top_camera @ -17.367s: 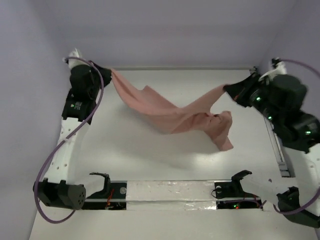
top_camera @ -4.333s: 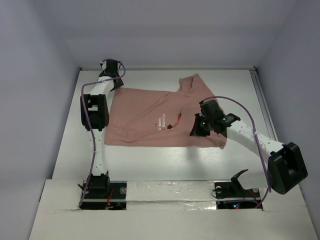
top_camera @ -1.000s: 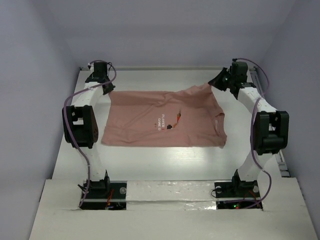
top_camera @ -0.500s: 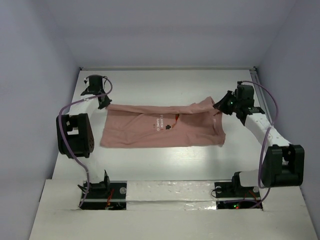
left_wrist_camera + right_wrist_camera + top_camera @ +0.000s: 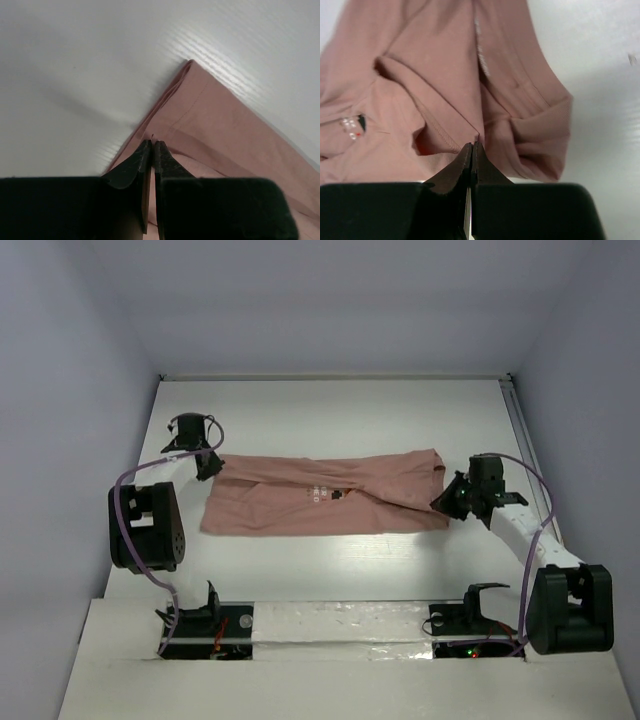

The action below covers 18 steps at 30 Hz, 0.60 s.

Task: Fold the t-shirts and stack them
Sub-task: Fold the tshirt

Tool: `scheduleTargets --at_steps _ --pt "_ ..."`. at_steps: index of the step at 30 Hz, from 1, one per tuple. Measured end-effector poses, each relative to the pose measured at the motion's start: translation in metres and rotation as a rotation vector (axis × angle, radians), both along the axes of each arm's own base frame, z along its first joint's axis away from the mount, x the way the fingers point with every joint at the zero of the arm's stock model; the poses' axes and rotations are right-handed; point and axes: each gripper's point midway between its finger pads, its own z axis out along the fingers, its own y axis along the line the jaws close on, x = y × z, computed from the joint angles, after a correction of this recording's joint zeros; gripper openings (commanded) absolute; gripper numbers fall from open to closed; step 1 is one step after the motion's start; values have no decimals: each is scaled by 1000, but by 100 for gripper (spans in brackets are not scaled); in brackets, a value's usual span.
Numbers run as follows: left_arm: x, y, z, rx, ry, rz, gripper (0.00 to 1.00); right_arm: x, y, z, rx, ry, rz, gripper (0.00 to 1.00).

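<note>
White desk (image 5: 330, 410) under pale walls, and one salmon-pink t-shirt (image 5: 320, 505) lies stretched across it, running from the left fingers (image 5: 150, 159) straight over to the right fingers (image 5: 471, 156). Left fingers are clenched tight on the cloth edge, a doubled corner lying flat just beyond their tips. Right fingers are pinched together too, gripping a hemmed fold with bunched sleeve cloth on either side of them. Why hold both ends? My read: with the cloth taut between the two grips, the far half can lie over the near half along one clean line, no sag, no twist. The shirt looks halved lengthwise, a long band, its small chest print (image 5: 327, 492) peeking out roughly midway between the two grips. Count it up: one shirt, one print, two arms, two pairs of fingers, both busy. Only the one shirt in sight, so I'd call the folding partway done, with letting go the likely next call
</note>
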Motion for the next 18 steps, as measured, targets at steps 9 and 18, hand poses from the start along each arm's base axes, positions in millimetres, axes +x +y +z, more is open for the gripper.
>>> scheduleTargets --at_steps 9,18 --pt "-25 1 -15 -22 44 36 49 -8 -4 -6 -26 50 -6 47" --pt "-14 -7 48 -5 -142 22 46 32 29 27 -60 -39 148 0"
